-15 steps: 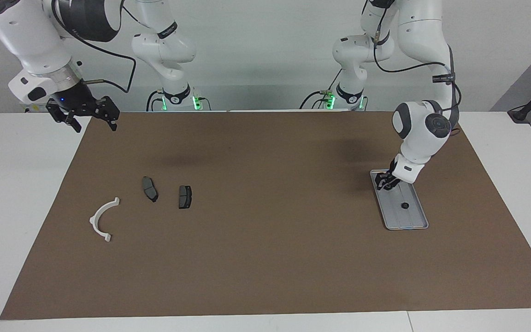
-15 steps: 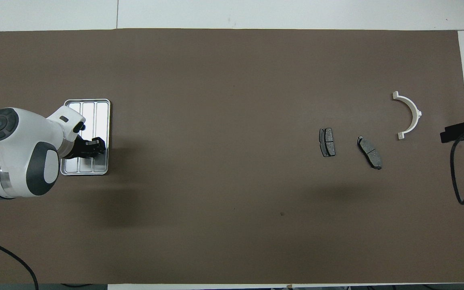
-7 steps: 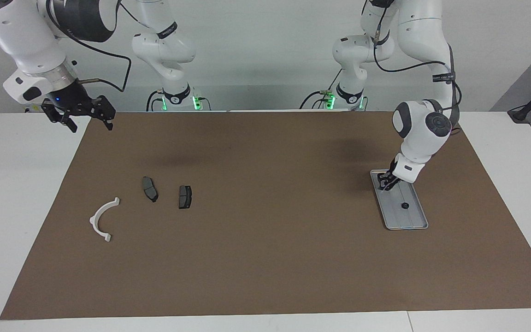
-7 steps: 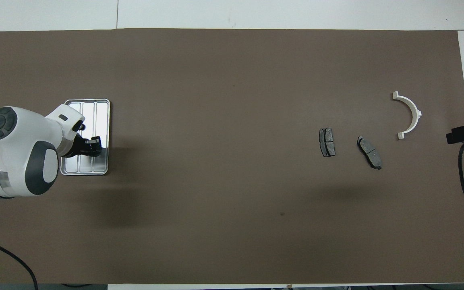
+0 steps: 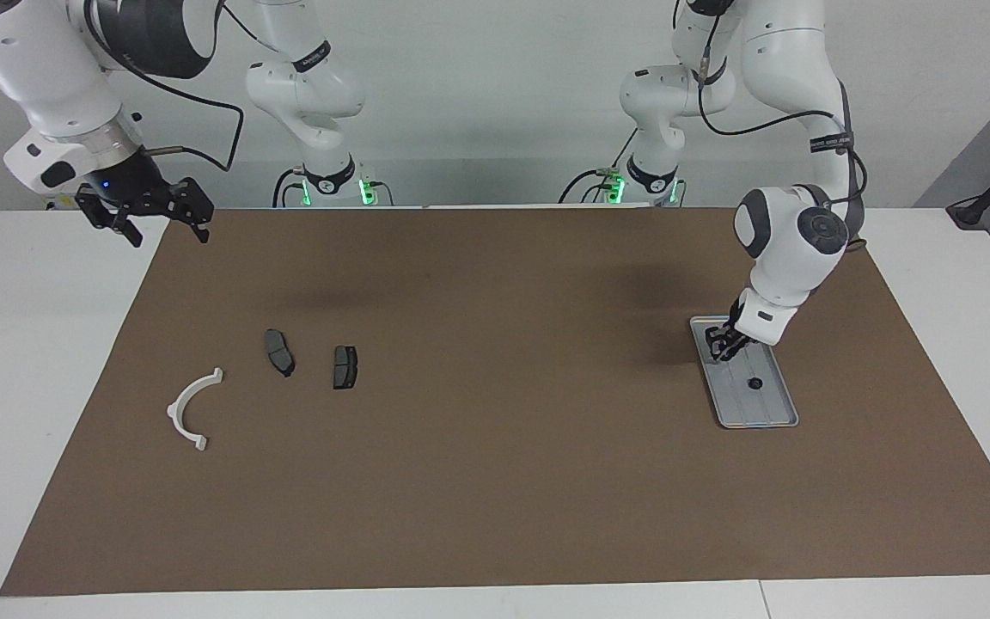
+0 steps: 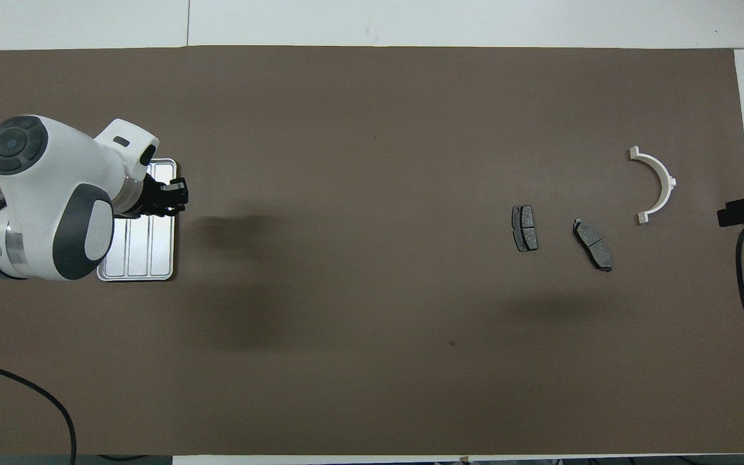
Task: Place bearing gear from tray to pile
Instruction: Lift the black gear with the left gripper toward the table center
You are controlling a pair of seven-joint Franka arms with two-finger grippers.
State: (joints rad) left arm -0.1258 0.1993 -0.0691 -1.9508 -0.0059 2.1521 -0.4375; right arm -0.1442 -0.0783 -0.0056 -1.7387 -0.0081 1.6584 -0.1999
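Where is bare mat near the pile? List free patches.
Free: the wide brown mat between the silver-grey metal tray and two dark grey brake pads; the strip between the pads and white half-ring bracket. Crowded: the tray, under the left gripper.

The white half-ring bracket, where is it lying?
The white half-ring bracket lies on the brown mat at the right arm's end, beside two dark brake pads.
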